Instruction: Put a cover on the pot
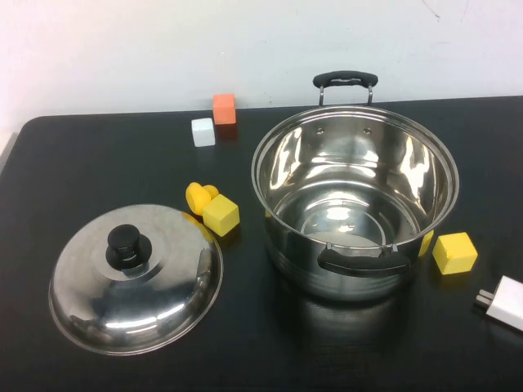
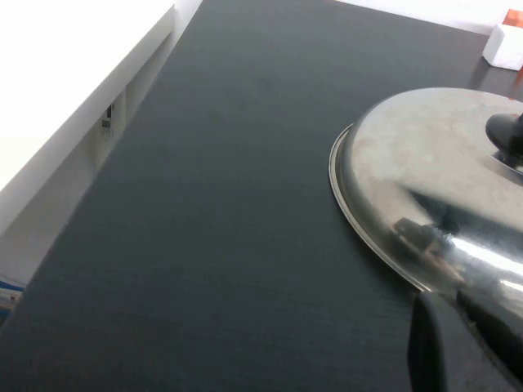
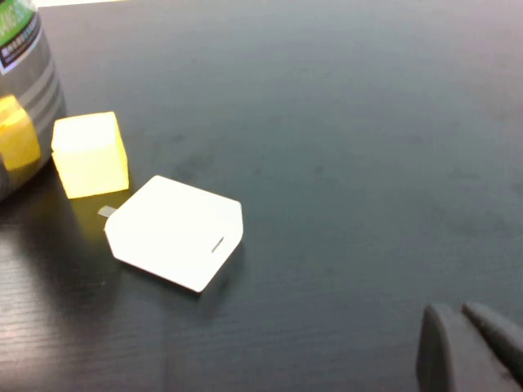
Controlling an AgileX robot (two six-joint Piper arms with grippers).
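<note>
Steel everywhere: the pot (image 1: 355, 204) stands open and empty on the black counter (image 1: 90, 155), and the domed lid (image 1: 136, 278) lies apart from it, knob (image 1: 124, 243) up, flat on its rim. That suits me, since the knob is the one part I can pinch.

My left fingers (image 2: 466, 343) hover well above the counter, short of the lid's rim (image 2: 359, 220), dark tips poking into my wrist view with the dome right ahead of them and the knob (image 2: 508, 139) beyond, on the crown. They hold nothing; they are fully shut. The pot sits well past the lid from these fingers, on the far side of the yellow bits.

My right fingers (image 3: 470, 347) hover over bare counter, also holding nothing, fully shut. Ahead of them lies a white charger (image 3: 174, 231), then a yellow cube (image 3: 90, 153) right beside the pot's wall (image 3: 24, 106). From this hand the pot is near, past those two things.

Nothing has begun, I judge: the lid's untouched. It lies on my left, so the left fingers are the natural ones to rise over the dome and close on the knob. A yellow block (image 1: 221, 215) and a small yellow duck-like toy (image 1: 198, 197) sit between lid and pot, so the carry should go high. Orange (image 1: 224, 108) and white (image 1: 203, 131) cubes are far off, no bother.
</note>
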